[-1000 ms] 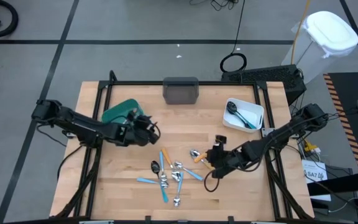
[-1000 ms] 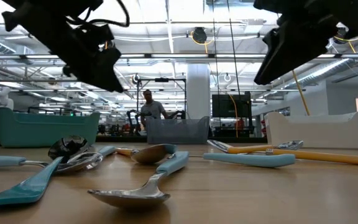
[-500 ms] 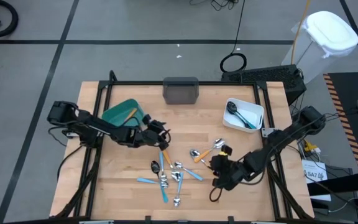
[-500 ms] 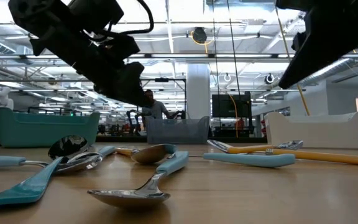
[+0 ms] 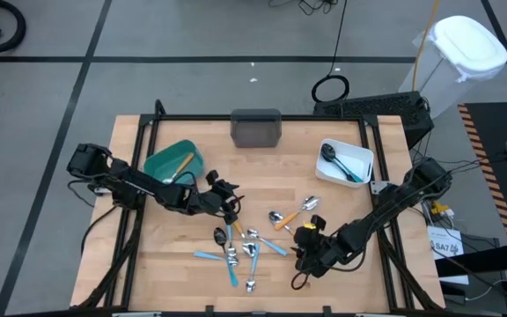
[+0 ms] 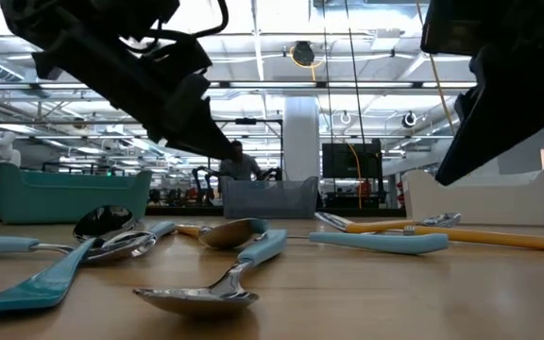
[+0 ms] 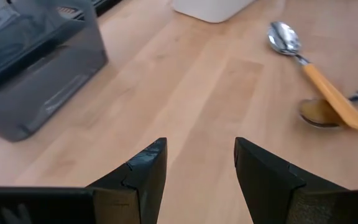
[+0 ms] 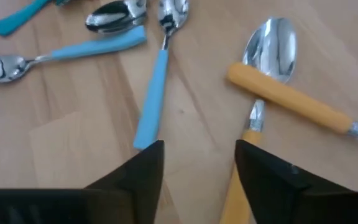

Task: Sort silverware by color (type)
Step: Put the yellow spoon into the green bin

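Note:
The silverware (image 5: pixel 246 244) lies in a loose pile at the table's middle near side: spoons and forks with blue, orange or plain handles. Two orange-handled spoons (image 5: pixel 290 217) lie to the pile's right. My left gripper (image 5: pixel 228 205) hangs open just above the pile's far left side, with bare table between its fingers (image 7: pixel 197 148). My right gripper (image 5: pixel 300 241) hangs open right of the pile, above the free ends of a blue handle (image 8: pixel 151 99) and an orange handle (image 8: pixel 289 98). Neither gripper touches anything.
A teal bin (image 5: pixel 167 167) with an orange-handled piece stands at the far left. A grey bin (image 5: pixel 256 129) sits at the far middle. A white bin (image 5: pixel 360 156) holds black spoons at the far right. A black frame borders the table. A person stands in the room behind (image 6: pixel 238 168).
My left gripper has gone down and toward the table's right and near edges, from beside the teal bin to the pile. My right gripper has gone down and toward the near edge, rolling its wrist, uncovering a spoon to the right of the pile. The silverware has not moved.

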`<state>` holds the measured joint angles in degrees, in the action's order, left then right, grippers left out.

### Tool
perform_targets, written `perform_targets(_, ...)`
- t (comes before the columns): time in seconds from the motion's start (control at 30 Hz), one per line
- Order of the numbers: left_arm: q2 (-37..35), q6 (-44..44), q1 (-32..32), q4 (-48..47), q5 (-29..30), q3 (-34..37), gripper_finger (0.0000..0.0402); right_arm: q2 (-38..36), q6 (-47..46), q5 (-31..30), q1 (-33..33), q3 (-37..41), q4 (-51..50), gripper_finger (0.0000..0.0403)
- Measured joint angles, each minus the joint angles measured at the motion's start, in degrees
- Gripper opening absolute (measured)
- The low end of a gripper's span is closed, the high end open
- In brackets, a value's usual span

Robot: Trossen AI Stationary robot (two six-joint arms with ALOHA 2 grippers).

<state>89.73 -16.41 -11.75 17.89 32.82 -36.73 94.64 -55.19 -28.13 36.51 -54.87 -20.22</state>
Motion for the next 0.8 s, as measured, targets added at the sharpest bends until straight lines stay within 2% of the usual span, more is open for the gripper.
perform_targets(0.17,0.0,0.72,-2.31,-0.24,-0.02,0.0,0.0186,0.73,-2.35,-0.22,-0.02,0.0,-0.22,0.0244)
perform_targets(0.3,0.0,0.46,-4.25,-0.52,-0.02,0.0,0.0186,0.67,-2.22,-2.43,-0.04,0.0,-0.35,0.0256)
perform_targets(0.47,-0.02,1.19,-6.3,0.28,-0.04,0.0,0.0186,1.55,-3.14,-4.86,-0.22,0.0,-0.34,0.0255)
perform_targets(0.8,-0.02,1.3,-6.78,-2.85,-0.07,0.0,0.0186,8.29,-4.23,-3.36,-1.26,-0.02,-1.21,0.0221)
